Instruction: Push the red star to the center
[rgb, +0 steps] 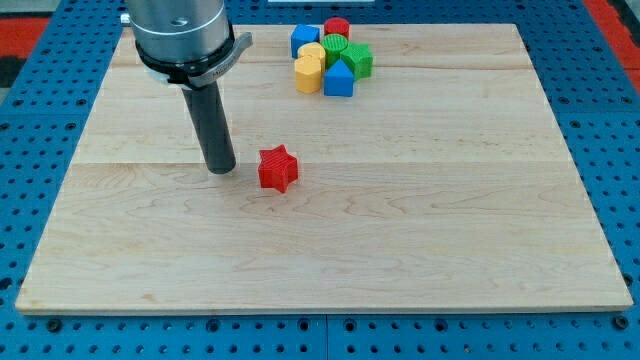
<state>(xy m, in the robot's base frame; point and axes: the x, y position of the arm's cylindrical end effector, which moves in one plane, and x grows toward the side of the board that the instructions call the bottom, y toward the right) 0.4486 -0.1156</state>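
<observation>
Looking down at the wooden board (420, 250), we see our arm ending in a straight dark rod (213, 125). We have no fingers to open or close, so nothing is held. Our tip (221, 169) rests on the wood, just beside the red star (278, 169), on the view's left of it. We see a small gap between the two, so they look apart, not touching.

The red star sits near the middle of the board, a little toward the view's left. It looks like smooth plastic with short blunt points.

Near the view's top, well apart from the star, a bunch of blocks sits packed close together. We see a blue block (304, 39), a round red block (337, 29), a round green block (335, 47), another green block (359, 60) with bumpy edges, two yellow blocks (309, 68), and a blue block with a pointed top (339, 79).

The board is pale wood with soft grain lines. It lies on a blue table (40, 140) full of little holes.
</observation>
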